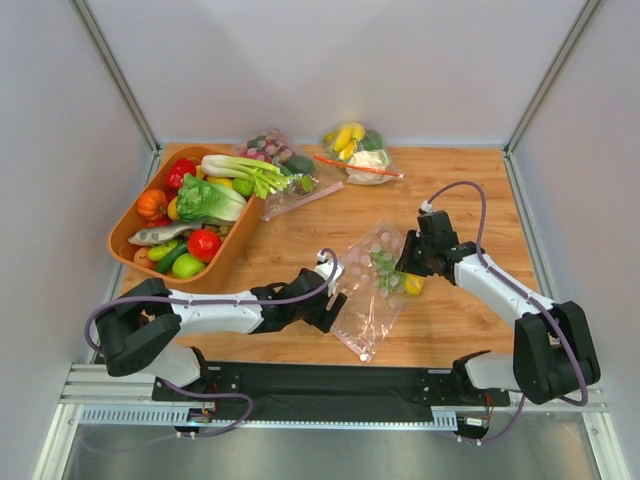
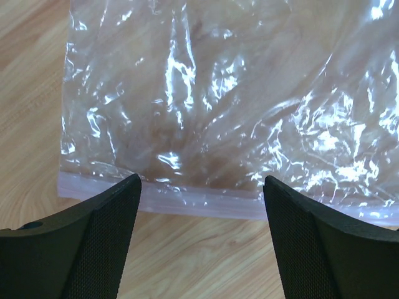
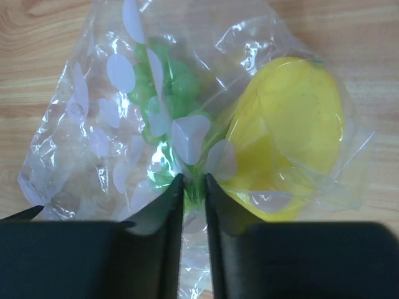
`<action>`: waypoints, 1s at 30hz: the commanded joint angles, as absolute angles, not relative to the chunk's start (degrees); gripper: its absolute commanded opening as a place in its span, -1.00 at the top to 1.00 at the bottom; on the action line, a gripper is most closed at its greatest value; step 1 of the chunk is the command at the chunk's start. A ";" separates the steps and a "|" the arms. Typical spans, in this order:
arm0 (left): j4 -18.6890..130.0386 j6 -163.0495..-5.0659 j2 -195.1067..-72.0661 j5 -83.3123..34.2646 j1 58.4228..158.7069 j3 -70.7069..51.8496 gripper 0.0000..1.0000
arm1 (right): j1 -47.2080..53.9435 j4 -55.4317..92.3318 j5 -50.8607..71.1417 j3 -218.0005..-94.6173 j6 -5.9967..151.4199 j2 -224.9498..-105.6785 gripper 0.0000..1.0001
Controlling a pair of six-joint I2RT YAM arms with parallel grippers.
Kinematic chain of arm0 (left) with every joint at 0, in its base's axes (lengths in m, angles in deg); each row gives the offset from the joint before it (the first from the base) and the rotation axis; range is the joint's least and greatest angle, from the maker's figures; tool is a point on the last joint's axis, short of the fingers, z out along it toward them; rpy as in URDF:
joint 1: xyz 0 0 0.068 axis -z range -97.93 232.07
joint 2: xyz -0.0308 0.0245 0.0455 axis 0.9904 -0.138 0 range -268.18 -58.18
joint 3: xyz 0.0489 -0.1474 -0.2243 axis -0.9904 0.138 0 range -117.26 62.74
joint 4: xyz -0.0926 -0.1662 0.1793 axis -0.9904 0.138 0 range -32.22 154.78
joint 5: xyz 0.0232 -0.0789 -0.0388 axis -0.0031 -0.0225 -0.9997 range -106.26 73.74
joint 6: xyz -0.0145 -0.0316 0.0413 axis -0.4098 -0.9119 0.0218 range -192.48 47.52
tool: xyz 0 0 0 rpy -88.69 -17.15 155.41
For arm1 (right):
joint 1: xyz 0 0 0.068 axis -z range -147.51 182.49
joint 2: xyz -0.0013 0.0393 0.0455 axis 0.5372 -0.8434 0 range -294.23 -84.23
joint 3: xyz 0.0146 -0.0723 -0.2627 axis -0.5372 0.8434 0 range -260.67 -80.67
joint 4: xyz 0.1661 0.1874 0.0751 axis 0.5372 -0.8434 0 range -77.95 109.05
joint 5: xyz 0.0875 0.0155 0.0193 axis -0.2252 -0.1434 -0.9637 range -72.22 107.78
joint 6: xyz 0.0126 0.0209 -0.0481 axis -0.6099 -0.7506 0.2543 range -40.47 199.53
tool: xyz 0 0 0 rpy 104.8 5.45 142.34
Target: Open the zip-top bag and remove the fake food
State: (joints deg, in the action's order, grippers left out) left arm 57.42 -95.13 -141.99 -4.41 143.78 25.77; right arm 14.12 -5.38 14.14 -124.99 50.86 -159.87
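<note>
The zip-top bag [image 1: 368,290] lies flat on the wooden table, clear with pale dots. A pink zip strip [image 2: 187,200] runs along its near edge. Inside its far end sit the fake food pieces, green grapes [image 3: 163,93] and a yellow lemon [image 3: 293,121]. My right gripper [image 3: 194,180] pinches a fold of bag film beside the grapes, jaws nearly together. My left gripper [image 2: 201,180] hovers wide open just over the zip strip, with nothing between its fingers. A long pale-green stalk [image 1: 243,170] lies on the basket at the left.
An orange basket [image 1: 125,238] of lettuce, tomato, peppers and other pieces stands at the back left. Two more clear bags lie at the back, one with dark grapes [image 1: 275,150] and one with banana and cauliflower [image 1: 358,150]. White walls enclose the table.
</note>
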 commanded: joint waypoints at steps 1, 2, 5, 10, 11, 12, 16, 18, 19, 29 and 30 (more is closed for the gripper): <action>52.86 -94.27 -141.50 -2.55 142.54 24.25 -0.72 | 13.07 -7.06 15.94 -123.13 50.96 -158.50 0.45; 52.68 -94.10 -141.85 -2.81 142.27 24.24 -0.72 | 12.98 -7.23 15.76 -122.78 50.96 -158.24 0.32; 52.59 -94.01 -141.68 -2.64 141.92 24.51 -0.72 | 12.90 -8.89 15.85 -123.91 51.92 -156.05 -0.04; 52.24 -92.96 -140.45 -2.55 140.61 25.39 -0.77 | 12.37 -13.37 17.69 -127.16 56.05 -148.84 -0.21; 52.15 -92.78 -140.53 -3.33 140.08 25.39 -0.77 | 11.67 -14.17 19.69 -127.60 56.67 -147.96 -0.22; 51.81 -92.61 -140.62 -3.52 139.55 25.39 -0.77 | 11.32 -15.05 21.02 -128.48 57.89 -147.08 -0.24; 51.98 -91.64 -139.31 -3.61 136.83 24.95 -0.79 | 7.02 -19.88 22.88 -130.16 58.96 -144.36 -0.27; 53.11 -91.29 -137.91 -4.13 135.08 24.60 -0.80 | 2.10 -20.42 22.18 -130.51 58.18 -144.09 -0.28; 53.56 -91.37 -136.16 -4.48 134.45 24.51 -0.82 | -2.09 -20.68 22.09 -130.60 57.82 -144.26 -0.28; 62.43 -93.92 -123.93 -8.00 128.38 26.09 -0.89 | -25.50 -11.37 24.10 -129.27 56.50 -153.92 -0.29; 62.70 -94.36 -122.62 -8.00 128.21 26.61 -0.89 | -26.82 -10.84 26.46 -129.54 56.67 -156.45 -0.29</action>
